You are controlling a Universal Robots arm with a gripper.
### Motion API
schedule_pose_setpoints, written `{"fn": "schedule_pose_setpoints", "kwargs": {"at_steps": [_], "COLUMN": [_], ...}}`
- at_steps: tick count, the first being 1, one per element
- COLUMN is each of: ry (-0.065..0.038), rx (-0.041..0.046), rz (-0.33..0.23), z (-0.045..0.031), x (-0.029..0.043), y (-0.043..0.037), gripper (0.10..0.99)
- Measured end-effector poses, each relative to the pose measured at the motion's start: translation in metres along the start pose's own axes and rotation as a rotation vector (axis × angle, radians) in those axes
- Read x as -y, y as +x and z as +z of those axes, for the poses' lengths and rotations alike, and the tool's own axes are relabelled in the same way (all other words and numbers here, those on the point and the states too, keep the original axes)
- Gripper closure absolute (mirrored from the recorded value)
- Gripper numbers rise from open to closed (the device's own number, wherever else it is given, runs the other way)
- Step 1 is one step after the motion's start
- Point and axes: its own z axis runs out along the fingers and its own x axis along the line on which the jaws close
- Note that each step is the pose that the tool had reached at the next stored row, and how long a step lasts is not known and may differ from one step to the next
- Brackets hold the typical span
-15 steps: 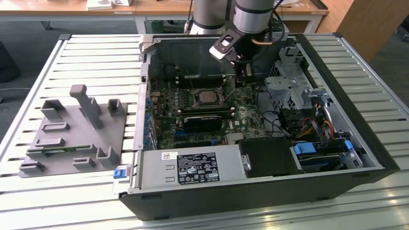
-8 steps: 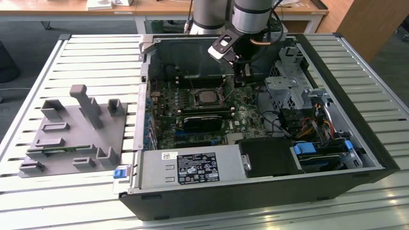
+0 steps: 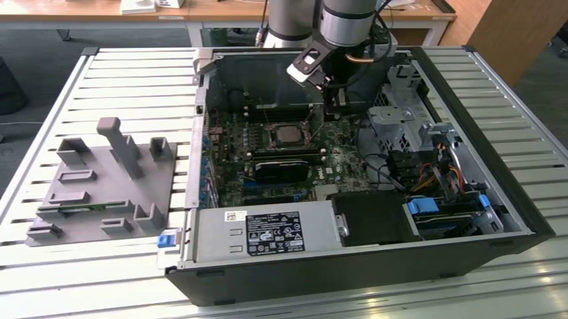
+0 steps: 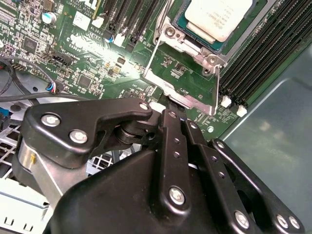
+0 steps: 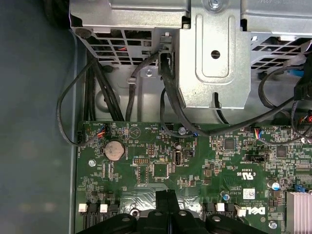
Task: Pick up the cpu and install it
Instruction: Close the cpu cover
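**While the tool is hanging clenched, the chip is already lying in its socket**

Although the task begins with a pick-up, the small flat square cpu with the silvery-grey metal top [image 3: 286, 135] is already sitting in the motherboard socket, inside the open black computer case [image 3: 497, 199] on the slatted metal table [image 3: 133, 86]. Seating therefore looks done. The black two-fingered tool [image 3: 333, 113] is hovering just to the exterior view's right of the chip, pressed shut and gripping nothing. The moulded grey plastic tray [image 3: 89, 199] is lying well apart, at the exterior view's left.

In the second wrist view, the cpu [image 4: 219, 17] is lying with the socket's bright metal retaining frame [image 4: 180, 93] swung open beside it, so clamping appears to be left. The tool [image 4: 168, 103] is sitting just beside that frame, though contact is unclear. In the first wrist view, the tool [image 5: 165, 197] is facing the other way, towards the green motherboard [image 5: 195, 170], its round coin battery [image 5: 115, 148] and the perforated steel drive cage [image 5: 214, 48].
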Motion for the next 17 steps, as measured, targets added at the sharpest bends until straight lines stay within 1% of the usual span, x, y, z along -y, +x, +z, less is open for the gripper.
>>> {"fn": "schedule_pose_setpoints", "kwargs": {"at_steps": [17], "ry": [0.000], "rx": [0.0002], "rz": [0.000], "z": [0.0000], "x": [0.0051], "y": [0.0000], "gripper": [0.980]}}
